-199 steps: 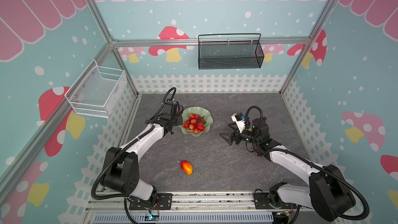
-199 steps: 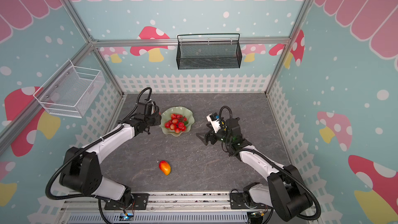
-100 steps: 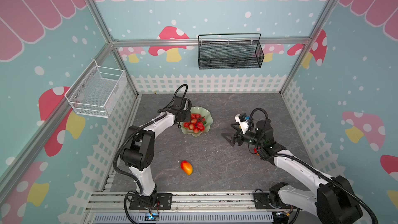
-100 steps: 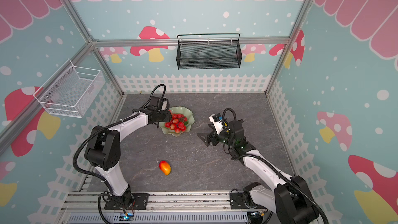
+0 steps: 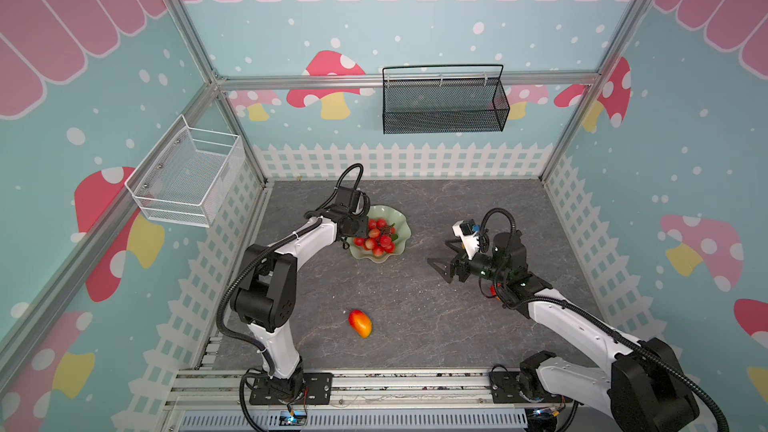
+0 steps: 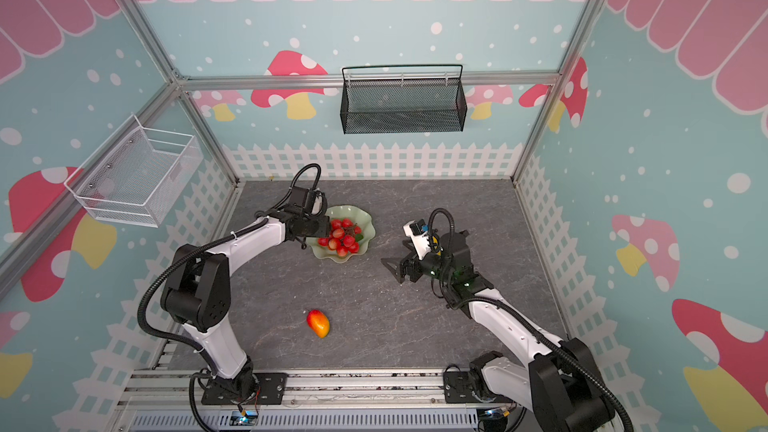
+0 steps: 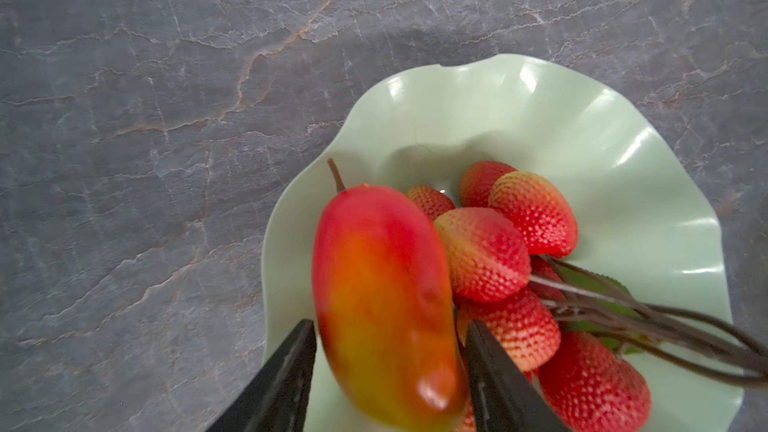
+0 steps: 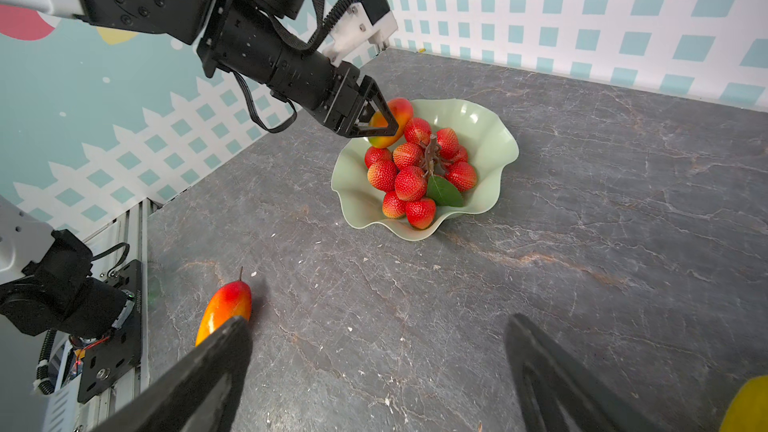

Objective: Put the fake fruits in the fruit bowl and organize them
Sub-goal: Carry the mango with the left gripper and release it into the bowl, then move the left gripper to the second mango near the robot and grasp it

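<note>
The fruit bowl, pale green with a wavy rim, holds the cluster of red berries. My left gripper hangs over the bowl's rim beside the berries. A red-orange mango sits between its jaws, which stand slightly apart from it: open. A second mango lies on the table near the front. My right gripper hovers wide open and empty to the right of the bowl. A yellow fruit shows only as an edge.
A white wire basket hangs on the left wall and a black mesh basket on the back wall. White picket-fence walls enclose the grey stone table. A metal rail carries both arm bases at the front.
My left gripper moved right, from beside the bowl to over its rim with the mango, and its jaws widened. The right arm shifted only slightly.
</note>
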### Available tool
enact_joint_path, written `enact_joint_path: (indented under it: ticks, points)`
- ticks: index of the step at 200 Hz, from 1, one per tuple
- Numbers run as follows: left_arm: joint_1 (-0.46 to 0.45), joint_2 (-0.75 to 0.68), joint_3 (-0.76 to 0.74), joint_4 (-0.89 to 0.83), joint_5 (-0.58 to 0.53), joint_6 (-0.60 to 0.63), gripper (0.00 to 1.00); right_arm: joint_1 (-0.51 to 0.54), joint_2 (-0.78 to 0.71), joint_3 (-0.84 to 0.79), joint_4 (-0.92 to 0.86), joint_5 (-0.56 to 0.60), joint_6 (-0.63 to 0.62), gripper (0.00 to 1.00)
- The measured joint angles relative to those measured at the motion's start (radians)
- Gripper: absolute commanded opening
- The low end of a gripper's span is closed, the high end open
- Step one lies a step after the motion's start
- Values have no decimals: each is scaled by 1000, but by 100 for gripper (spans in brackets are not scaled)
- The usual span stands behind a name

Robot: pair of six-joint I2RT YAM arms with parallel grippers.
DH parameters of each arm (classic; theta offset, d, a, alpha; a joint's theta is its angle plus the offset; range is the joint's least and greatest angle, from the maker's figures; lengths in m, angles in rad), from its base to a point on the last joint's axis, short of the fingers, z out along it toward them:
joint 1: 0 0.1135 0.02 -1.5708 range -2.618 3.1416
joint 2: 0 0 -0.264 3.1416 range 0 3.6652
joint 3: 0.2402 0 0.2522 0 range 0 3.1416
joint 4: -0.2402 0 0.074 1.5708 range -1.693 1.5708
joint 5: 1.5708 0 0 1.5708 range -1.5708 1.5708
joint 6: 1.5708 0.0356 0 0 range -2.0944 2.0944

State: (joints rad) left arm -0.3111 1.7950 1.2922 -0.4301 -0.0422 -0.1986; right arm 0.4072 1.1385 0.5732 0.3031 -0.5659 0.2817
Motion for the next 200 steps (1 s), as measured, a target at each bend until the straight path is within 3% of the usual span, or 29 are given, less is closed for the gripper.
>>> enact_joint_path:
  ticks: [44,65,113,143,168,200]
  points:
    - [-40,-192,-125,8,-23,-12,70,0,0,0,0,-4,0,98]
    - [-100,-318,-226,-6,-53,-83,70,0,0,0,0,-22,-12,98]
    - [-383,-620,-501,-213,-105,-488,70,7,2,-89,17,-83,-63,98]
    - [-531,-719,-644,-308,-115,-736,71,69,26,-110,15,-130,-101,98]
    - [-597,-751,-696,-341,-114,-869,72,122,32,-110,16,-165,-130,98]
    - [-609,-756,-708,-331,-112,-936,73,156,39,-113,18,-175,-146,98]
